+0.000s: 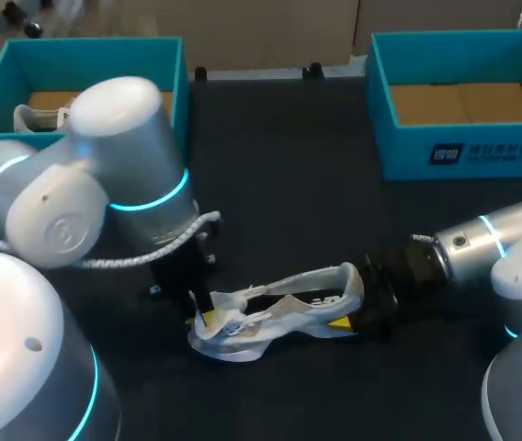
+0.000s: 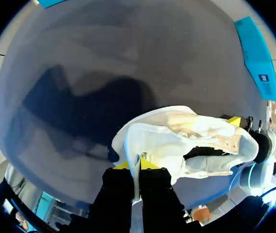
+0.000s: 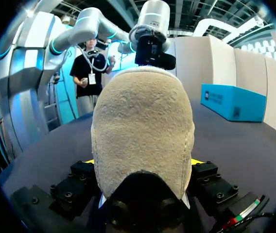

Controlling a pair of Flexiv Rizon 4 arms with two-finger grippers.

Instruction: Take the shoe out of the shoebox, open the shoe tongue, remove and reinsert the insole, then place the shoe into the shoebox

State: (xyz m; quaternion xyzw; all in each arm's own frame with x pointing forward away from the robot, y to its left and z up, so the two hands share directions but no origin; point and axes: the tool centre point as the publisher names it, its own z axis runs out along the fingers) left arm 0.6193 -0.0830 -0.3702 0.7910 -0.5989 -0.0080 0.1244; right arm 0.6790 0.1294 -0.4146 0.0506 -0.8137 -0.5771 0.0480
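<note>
Shoe [image 1: 279, 308] lies crosswise — heel rightward, clamped in the right fingers [image 1: 339, 322] (left fingers [image 2: 152, 167] pinch its tongue).

L end effector [image 1: 208, 317] points down, fingers pinched tight — R end effector [image 1: 351, 320] level, fingers wide, gripping

A dark bench [image 1: 289, 156] carries two teal boxes along its far side: the left shoebox [image 1: 96, 43] at one corner and the right shoebox [image 1: 408, 152] at the other, well apart. A white shoe [image 1: 284, 308] rests on the bench near its front, around the middle.
</note>
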